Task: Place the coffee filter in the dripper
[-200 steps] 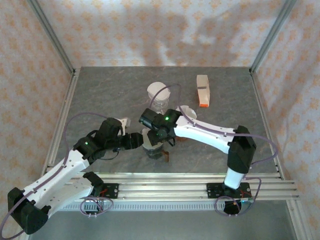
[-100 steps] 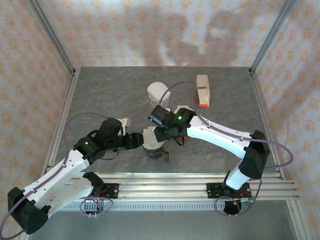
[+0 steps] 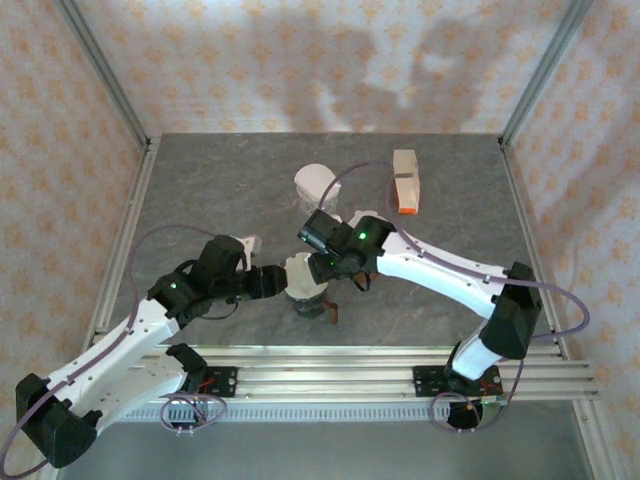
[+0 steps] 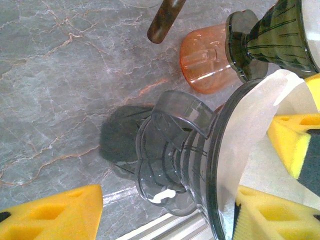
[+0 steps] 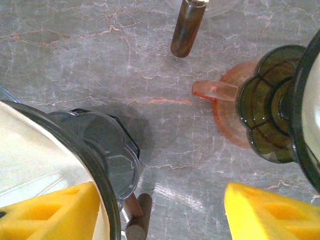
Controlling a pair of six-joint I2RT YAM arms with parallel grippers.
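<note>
A smoky clear dripper point(image 3: 303, 290) stands at the table's near middle with the white paper coffee filter point(image 4: 250, 125) sitting inside its cone. In the left wrist view the dripper point(image 4: 175, 160) lies between my left gripper's point(image 4: 165, 200) yellow pads, which stand wide apart and open; one pad is outside on the table side, the other past the rim by the paper. My right gripper point(image 5: 160, 195) is also open, straddling the rim: its left pad point(image 5: 50, 212) is against the filter point(image 5: 30, 150), its right one over bare table. From above, both grippers point(image 3: 272, 282) point(image 3: 315, 268) meet at the dripper.
A dark green dripper on an orange cup stands just behind. Two brown wooden handles point(image 5: 187, 27) point(image 5: 137, 220) lie close by. A clear vessel with white paper point(image 3: 318, 188) stands farther back, and a white and orange block point(image 3: 405, 180) lies at the back right.
The right arm's elbow swung out to the right and its wrist shifted slightly right and back over the dripper. The left arm has stayed still.
</note>
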